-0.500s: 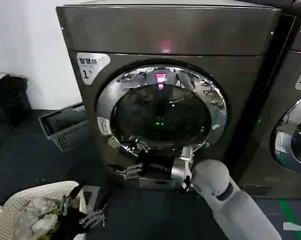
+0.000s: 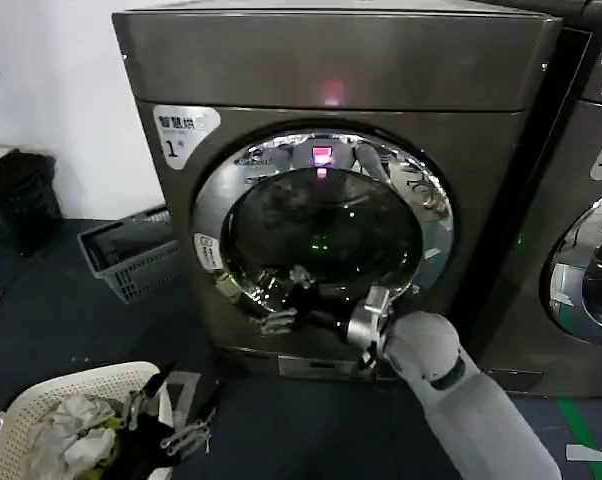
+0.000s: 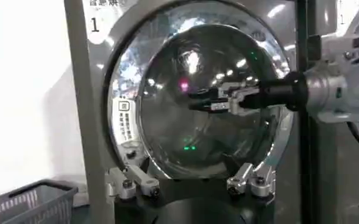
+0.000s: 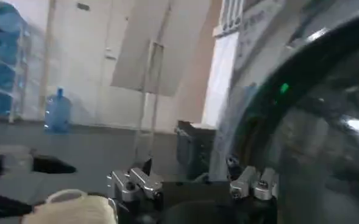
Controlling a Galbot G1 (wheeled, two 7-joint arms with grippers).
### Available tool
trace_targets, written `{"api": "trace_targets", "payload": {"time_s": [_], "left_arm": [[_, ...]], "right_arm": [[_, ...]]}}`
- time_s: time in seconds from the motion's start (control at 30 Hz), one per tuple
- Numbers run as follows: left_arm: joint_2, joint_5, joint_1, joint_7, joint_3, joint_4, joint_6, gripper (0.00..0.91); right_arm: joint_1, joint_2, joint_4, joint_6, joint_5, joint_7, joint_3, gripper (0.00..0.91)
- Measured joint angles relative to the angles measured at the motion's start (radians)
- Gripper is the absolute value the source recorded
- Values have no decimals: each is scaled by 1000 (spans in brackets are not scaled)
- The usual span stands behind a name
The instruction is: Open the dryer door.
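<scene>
The right gripper (image 2: 286, 300) is open at the bottom of the shut dryer door (image 2: 321, 225), holding nothing. The left gripper (image 2: 171, 425) is open too, low beside a white basket (image 2: 21, 410) with crumpled clothes (image 2: 76, 440) in it.

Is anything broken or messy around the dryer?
Nothing looks broken or spilled. The dryer door sits shut and straight in its frame. The right gripper is open at the door's lower rim. The left gripper hangs open near the white basket of crumpled laundry. A grey basket stands beside the machine.
</scene>
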Motion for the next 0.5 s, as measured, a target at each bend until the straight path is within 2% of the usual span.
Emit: {"api": "trace_targets", "payload": {"time_s": [0.17, 0.33, 0.5], "left_arm": [[-6, -1, 2, -11, -10, 1, -1, 907], [-13, 14, 3, -7, -11, 0, 20, 907], [-14, 18, 0, -6, -16, -1, 34, 907]], "right_arm": [[41, 42, -65, 2, -15, 10, -39, 907], [83, 95, -135, 32, -55, 28, -84, 907], [115, 136, -198, 44, -55, 44, -110, 907]]}}
